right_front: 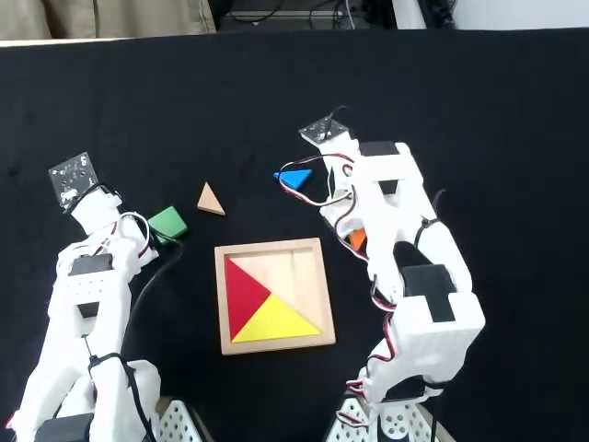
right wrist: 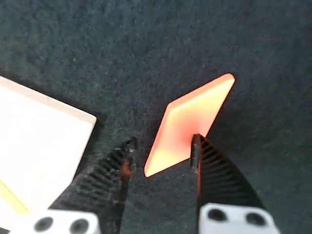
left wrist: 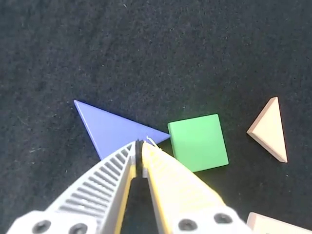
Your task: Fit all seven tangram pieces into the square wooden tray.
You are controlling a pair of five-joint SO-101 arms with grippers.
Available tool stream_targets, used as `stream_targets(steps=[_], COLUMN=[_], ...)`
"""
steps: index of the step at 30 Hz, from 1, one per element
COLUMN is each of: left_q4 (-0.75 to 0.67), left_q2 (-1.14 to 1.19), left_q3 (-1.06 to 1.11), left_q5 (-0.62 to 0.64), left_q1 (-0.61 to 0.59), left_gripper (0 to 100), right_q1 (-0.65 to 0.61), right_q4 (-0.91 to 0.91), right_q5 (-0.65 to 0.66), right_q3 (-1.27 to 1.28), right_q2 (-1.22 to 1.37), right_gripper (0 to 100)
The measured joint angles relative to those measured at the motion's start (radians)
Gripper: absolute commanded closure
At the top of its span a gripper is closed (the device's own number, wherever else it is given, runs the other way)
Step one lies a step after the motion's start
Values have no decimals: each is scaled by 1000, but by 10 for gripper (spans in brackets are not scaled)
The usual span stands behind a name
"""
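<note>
Beside the tray (right_front: 272,245) on your right arm's side, your right gripper (right wrist: 163,142) straddles the orange parallelogram (right wrist: 190,122) with fingers part open, so you likely close and lift next, while your left gripper (left wrist: 140,146) is pinched together.

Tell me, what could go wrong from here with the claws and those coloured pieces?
1. The right claw stands open over only one end of the thin orange piece; gripped off-centre, it might swivel or slip out.
2. The left claw is shut, tips at the violet-blue triangle right beside the green square; a nudge could shove both pieces astray.
</note>
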Motion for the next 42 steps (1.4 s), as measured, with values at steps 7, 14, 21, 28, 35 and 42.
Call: stream_targets(steps=[7, 14, 21, 28, 35, 42], left_q4=[0, 0, 0, 0, 0, 0], left_q2=[0, 0, 0, 0, 0, 0], left_q3=[0, 0, 0, 0, 0, 0], left_q5=[0, 0, 0, 0, 0, 0], left_q1=[0, 0, 0, 0, 0, 0], left_gripper=[967, 967, 967, 967, 967, 967], right_q1=[17, 46, 48, 48, 48, 58], right_q4=[0, -21, -34, -48, -49, -57], right_q5=[31, 37, 37, 37, 37, 37], right_q3=[-2, 9, 12, 12, 11, 9], right_q2=[5, 29, 29, 29, 29, 29], right_gripper=[828, 828, 828, 829, 832, 913])
